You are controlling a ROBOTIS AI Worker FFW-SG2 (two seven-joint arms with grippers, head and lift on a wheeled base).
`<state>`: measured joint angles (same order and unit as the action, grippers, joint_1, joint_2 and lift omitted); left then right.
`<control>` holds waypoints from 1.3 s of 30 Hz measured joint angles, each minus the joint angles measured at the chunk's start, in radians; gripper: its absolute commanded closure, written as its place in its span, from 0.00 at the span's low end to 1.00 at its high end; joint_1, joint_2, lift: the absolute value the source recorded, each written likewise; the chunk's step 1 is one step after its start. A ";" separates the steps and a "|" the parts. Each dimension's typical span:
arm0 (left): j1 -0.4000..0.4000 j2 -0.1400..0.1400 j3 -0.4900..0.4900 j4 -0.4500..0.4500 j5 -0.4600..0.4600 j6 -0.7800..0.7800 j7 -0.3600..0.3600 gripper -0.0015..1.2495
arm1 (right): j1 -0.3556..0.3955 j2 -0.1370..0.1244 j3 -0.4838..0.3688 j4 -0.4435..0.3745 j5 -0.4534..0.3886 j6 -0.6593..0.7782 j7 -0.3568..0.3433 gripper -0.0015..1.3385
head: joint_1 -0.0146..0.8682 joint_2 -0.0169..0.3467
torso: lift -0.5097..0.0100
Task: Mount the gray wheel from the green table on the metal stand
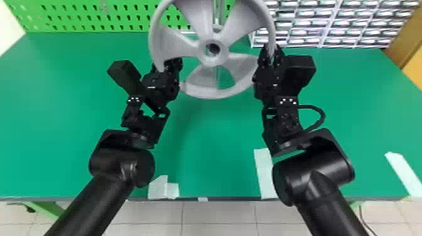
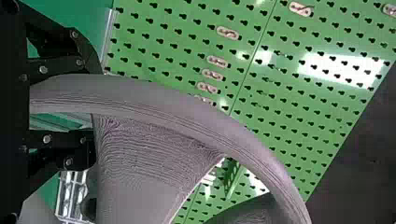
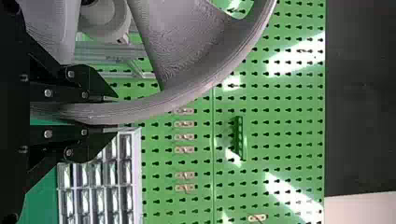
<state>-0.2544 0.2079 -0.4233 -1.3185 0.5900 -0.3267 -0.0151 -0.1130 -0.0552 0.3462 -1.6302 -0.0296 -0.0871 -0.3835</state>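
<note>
Where the right claw [image 1: 272, 50] closes, it clasps the wheel's rim [image 1: 216, 94].

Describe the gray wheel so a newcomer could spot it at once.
Start at the green table, then look up to the perforated green board behind it. The gray wheel is raised in front: a large ring, broad blades, hollow hub. Its round shape sets it apart from the boxy rack behind, to its right.

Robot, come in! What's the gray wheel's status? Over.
Right gripper: jaws shut on wheel's rim. Left gripper: at rim's other side. Gray wheel: before metal stand, hiding much of it; mounting unclear.
</note>
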 measured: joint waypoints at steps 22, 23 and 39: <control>-0.025 -0.030 0.014 0.039 -0.046 -0.001 -0.014 0.73 | -0.026 -0.006 -0.011 0.022 -0.007 0.023 0.000 0.83 | 1.00 0.19 | 0.79; -0.025 -0.031 0.015 0.040 -0.047 -0.001 -0.014 0.73 | -0.028 -0.007 -0.011 0.022 -0.007 0.025 0.000 0.83 | 1.00 0.19 | 0.79; -0.028 -0.033 0.022 0.054 -0.061 -0.001 -0.015 0.73 | -0.039 -0.012 -0.011 0.033 -0.009 0.042 0.001 0.83 | 1.00 0.19 | 0.79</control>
<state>-0.2823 0.1747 -0.4011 -1.2647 0.5294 -0.3282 -0.0306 -0.1525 -0.0672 0.3354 -1.5971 -0.0386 -0.0446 -0.3829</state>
